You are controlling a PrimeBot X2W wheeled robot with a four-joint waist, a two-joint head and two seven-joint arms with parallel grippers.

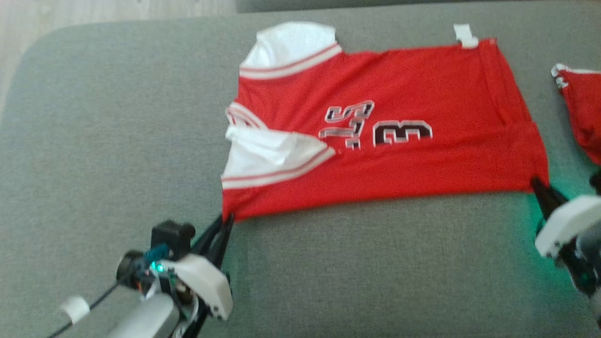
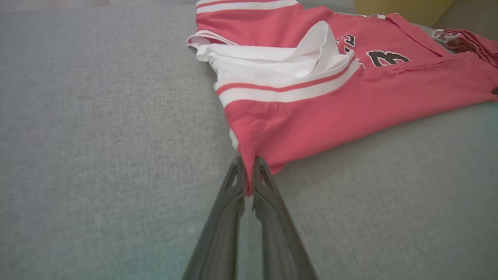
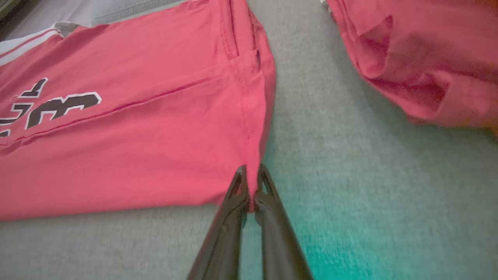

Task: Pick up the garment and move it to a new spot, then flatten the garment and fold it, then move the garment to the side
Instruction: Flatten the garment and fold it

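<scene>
Closest in, the left claw (image 1: 227, 221) is pinched tight on a corner of the red jersey (image 1: 389, 164), the near one below its white sleeve (image 1: 267, 157). The right claw (image 1: 537, 184) grips the red jersey's other near corner, at the hem end. The red jersey lies spread on the grey cushion (image 1: 117, 141), number facing up. A second red garment (image 1: 584, 112) lies just past the hem, apart from it.
</scene>
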